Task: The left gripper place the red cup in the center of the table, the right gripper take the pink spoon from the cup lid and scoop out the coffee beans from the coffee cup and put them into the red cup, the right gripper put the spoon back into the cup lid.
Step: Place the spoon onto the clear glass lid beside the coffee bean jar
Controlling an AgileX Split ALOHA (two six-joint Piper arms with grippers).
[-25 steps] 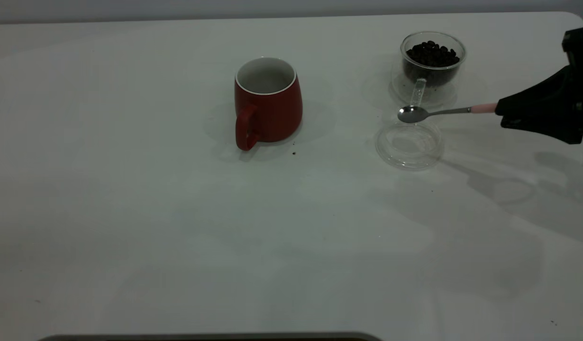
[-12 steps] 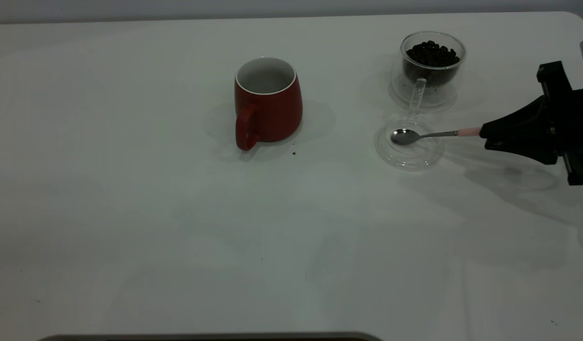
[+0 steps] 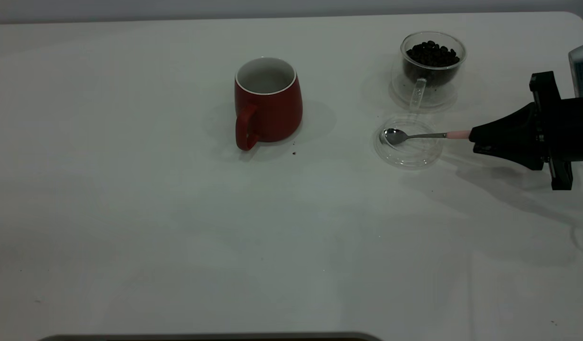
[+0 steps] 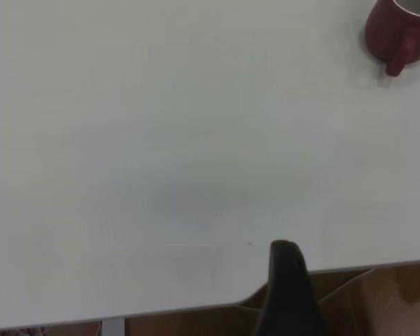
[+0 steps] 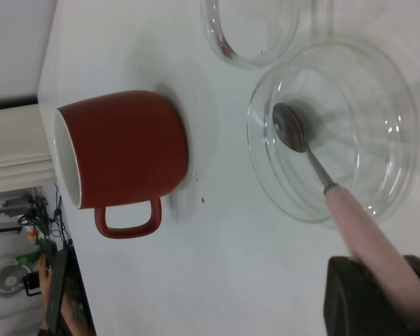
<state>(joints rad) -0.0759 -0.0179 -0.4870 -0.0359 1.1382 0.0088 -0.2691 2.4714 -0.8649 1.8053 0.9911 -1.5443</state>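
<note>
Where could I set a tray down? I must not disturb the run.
The table is bare left of and in front of the red cup. It is crowded where the right gripper holds the pink spoon in the cup lid, before the coffee cup.

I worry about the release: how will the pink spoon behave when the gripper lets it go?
The pink spoon looks stiff and light. Its bowl sits inside the cup lid, so it probably settles there. The right gripper holds its handle past the rim; it may tip slightly.

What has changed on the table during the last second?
The right end effector, gripping the pink spoon, came down and carried its bowl from beside the coffee cup into the cup lid. The red cup stayed put.
</note>
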